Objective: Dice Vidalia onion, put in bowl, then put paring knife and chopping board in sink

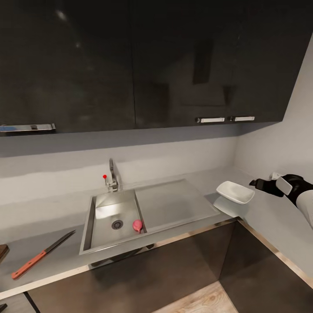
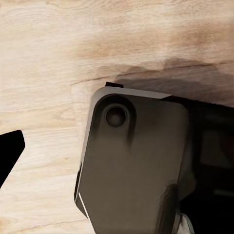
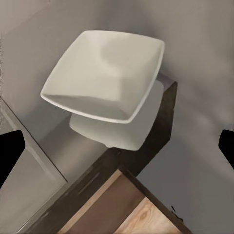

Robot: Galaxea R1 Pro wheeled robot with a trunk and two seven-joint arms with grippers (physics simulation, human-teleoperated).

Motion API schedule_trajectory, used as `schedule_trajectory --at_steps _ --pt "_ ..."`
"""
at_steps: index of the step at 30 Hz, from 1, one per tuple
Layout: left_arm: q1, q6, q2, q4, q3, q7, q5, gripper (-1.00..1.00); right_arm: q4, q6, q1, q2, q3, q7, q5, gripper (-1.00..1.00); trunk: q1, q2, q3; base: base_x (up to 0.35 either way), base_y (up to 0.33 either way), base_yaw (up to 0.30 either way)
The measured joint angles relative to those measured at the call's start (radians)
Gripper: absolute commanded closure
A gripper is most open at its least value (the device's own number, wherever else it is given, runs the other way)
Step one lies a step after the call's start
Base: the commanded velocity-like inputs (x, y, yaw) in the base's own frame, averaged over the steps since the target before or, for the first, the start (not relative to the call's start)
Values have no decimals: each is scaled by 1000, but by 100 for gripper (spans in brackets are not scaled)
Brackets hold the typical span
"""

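- Scanning from 9 o'clock: chopping board [image 1: 3,251] cut off at the frame edge; paring knife [image 1: 41,255] flat on the table [image 1: 182,226] beside it.
- Vidalia onion [image 1: 137,224] in the sink [image 1: 87,226], at 3 o'clock of the drain; untouched.
- Bowl [image 1: 235,191] at the corner.
- Right pincer [image 1: 259,184] beside the bowl, fingertips wide, empty.
- Left pincer: spread unclear, floor [image 2: 44,58] beneath.
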Motion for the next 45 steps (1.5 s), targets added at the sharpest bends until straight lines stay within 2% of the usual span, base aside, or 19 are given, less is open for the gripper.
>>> schedule_trajectory --at_steps 9,13,19,31,45 --pt "0 0 0 0 0 0 0 -100 0 125 0 9 -1 20 -16 -100 0 0 0 0 0 0" --pt "0 0 0 0 0 0 0 -100 0 130 0 6 -2 22 -23 -100 0 0 0 0 0 0" --pt "0 0 0 0 0 0 0 -100 -2 132 0 2 -4 23 -60 -100 0 0 0 1 -4 0" --pt "0 0 0 0 0 0 0 -100 -2 132 0 0 -5 25 -65 -100 0 0 0 137 -134 0" --pt "0 0 0 0 0 0 0 -100 1 146 0 0 -4 20 -65 -100 0 0 -6 6 -29 0"
